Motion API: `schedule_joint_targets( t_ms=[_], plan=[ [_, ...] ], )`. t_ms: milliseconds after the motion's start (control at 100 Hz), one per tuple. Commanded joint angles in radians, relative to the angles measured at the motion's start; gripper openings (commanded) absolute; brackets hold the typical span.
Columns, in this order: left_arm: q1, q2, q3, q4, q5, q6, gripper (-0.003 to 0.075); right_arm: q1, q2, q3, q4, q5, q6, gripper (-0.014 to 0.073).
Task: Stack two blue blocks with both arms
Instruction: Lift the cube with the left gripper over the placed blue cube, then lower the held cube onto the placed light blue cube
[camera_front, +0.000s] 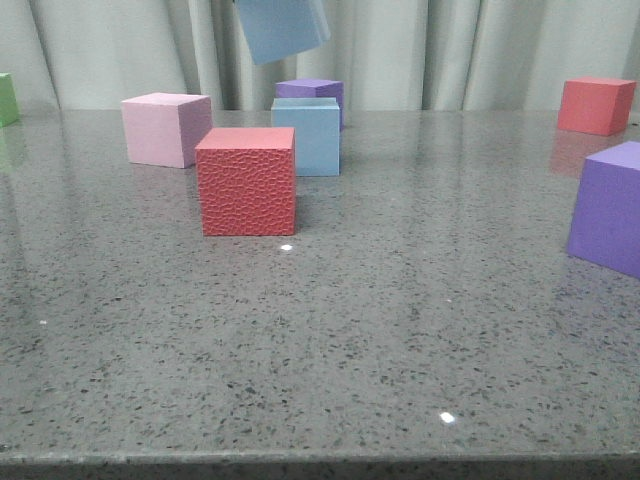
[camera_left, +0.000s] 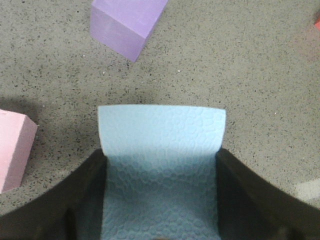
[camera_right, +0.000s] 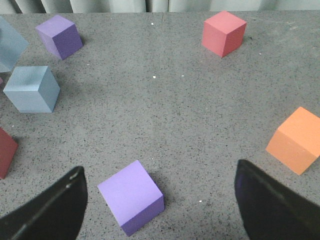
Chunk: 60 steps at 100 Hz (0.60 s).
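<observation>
One blue block (camera_front: 283, 28) hangs tilted in the air at the top of the front view, above and slightly left of the other blue block (camera_front: 307, 137), which rests on the table behind a red cube. In the left wrist view my left gripper (camera_left: 160, 152) is shut on the raised blue block (camera_left: 161, 145), its dark fingers (camera_left: 87, 195) pressed to both sides. The right wrist view shows both blue blocks, the raised one (camera_right: 9, 44) and the resting one (camera_right: 32, 89). My right gripper (camera_right: 160, 170) is open, hovering over a purple cube (camera_right: 131, 196) without touching it.
A textured red cube (camera_front: 247, 180) stands in front of the resting blue block, a pink cube (camera_front: 165, 128) to its left and a purple cube (camera_front: 310, 90) behind. Further off are a red cube (camera_front: 595, 105), a purple cube (camera_front: 610, 205), a green cube (camera_front: 7, 98) and an orange cube (camera_right: 296, 141).
</observation>
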Motion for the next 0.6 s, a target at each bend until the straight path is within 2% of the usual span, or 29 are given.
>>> schedule_joint_targets(
  t_ms=[0,590],
  plan=[
    [-0.017,-0.049,-0.032,0.014,-0.061,-0.026,0.0202,-0.002,-0.002,-0.024,-0.051,-0.045,0.000,0.0600],
    [-0.037,-0.002,-0.032,0.020,-0.071,-0.073,0.0202,-0.002,-0.002,-0.024,-0.052,-0.035,-0.001,0.0600]
  ],
)
